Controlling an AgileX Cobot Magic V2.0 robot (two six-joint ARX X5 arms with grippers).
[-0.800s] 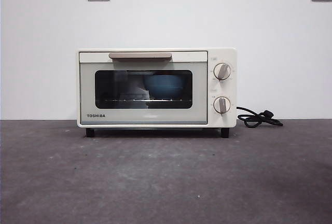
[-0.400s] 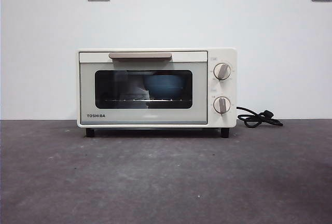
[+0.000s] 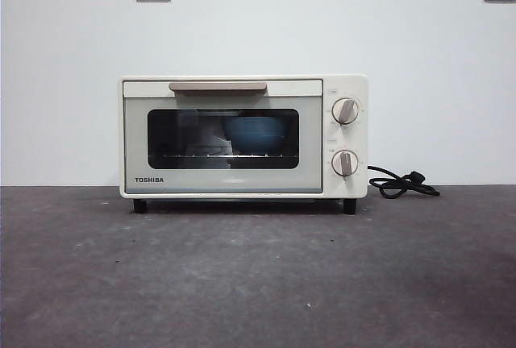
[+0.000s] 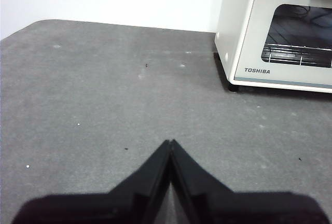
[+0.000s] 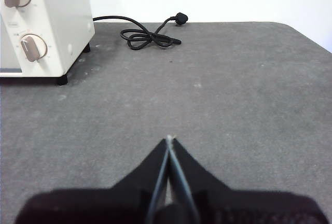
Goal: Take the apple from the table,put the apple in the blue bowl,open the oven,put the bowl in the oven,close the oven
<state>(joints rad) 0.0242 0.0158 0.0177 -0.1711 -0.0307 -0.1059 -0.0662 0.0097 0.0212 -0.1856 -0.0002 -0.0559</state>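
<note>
Both my arms wait, pulled back from the oven (image 3: 242, 137), holding nothing.

My left gripper (image 4: 170, 142) hangs low over the table (image 3: 258, 275), its two black jaws pressed tip to tip, well back from the oven's front corner on the door side. My right gripper (image 5: 169, 139) hangs just as low, jaws pressed together likewise, well back from the oven's knob side. Neither arm shows in the front view.
</note>
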